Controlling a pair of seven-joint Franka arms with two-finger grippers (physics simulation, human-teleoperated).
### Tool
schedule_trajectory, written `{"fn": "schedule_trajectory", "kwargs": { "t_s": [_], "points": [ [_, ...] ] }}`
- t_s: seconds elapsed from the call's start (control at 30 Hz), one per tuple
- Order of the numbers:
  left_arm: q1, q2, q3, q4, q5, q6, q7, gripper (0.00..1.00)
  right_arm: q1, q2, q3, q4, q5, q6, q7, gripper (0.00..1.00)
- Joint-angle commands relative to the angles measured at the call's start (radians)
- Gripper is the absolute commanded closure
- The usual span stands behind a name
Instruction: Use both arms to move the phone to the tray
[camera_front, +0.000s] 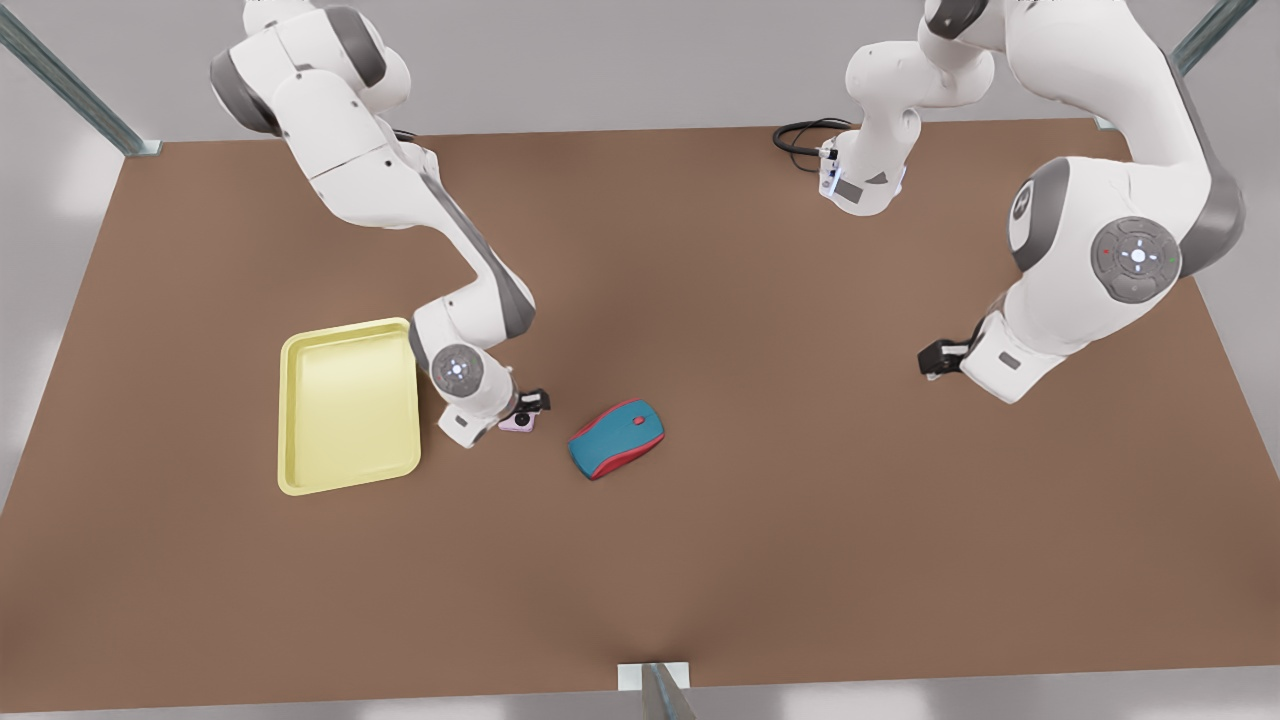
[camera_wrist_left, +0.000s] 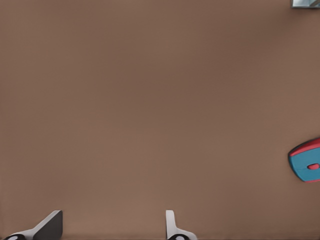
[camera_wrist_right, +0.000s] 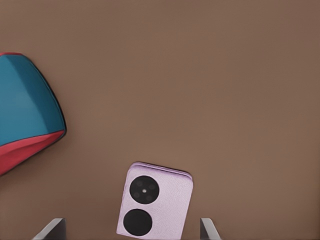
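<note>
Phone (camera_front: 519, 423) lies flat on the brown table (camera_front: 760, 540), camera side up, in the gap between the tray (camera_front: 348, 405) and the mouse (camera_front: 617, 438), apart from both. In the front view most of it is covered by the gripper above it, and just its pink edge and one black camera circle peek out. The right wrist view shows the phone (camera_wrist_right: 156, 201) more fully: a pale pink, nearly square slab with its two black camera circles stacked along one side. Its slightly longer axis runs roughly along the gripper's own line of sight, tilted a little off it, so the phone sits a bit skewed between the fingers.

The right gripper (camera_front: 528, 407), on the arm at the front view's left, hangs low directly over the phone. Its two fingertips (camera_wrist_right: 52, 229) stand wide apart, one on each side of the phone, with table showing between each tip and the phone's edges, so it has hold of nothing. The teal-and-red mouse (camera_wrist_right: 25, 110) lies off to one side in this view.

The left gripper (camera_front: 935, 358), on the arm at the front view's right, waits well away from the phone over bare table. In the left wrist view its fingers (camera_wrist_left: 50, 225) are spread with nothing between them, and a slice of the mouse (camera_wrist_left: 306, 160) shows at the picture's edge.

The pale yellow tray sits at the front view's left, its long sides running near to far.
</note>
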Motion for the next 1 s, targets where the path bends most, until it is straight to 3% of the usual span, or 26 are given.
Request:
{"fn": "schedule_trajectory", "kwargs": {
  "t_s": [0.0,0.97],
  "points": [
    [0.0,0.001,0.0,0.001,-0.002,-0.01,0.135,0.0,0.001,0.008,-0.001,-0.007,-0.002,0.082,0.396,0.0],
    [0.0,0.032,0.0,0.001,0.0,-0.009,0.115,0.0,0.016,0.037,-0.016,-0.132,-0.04,0.192,0.171,0.0]
  ]
}}
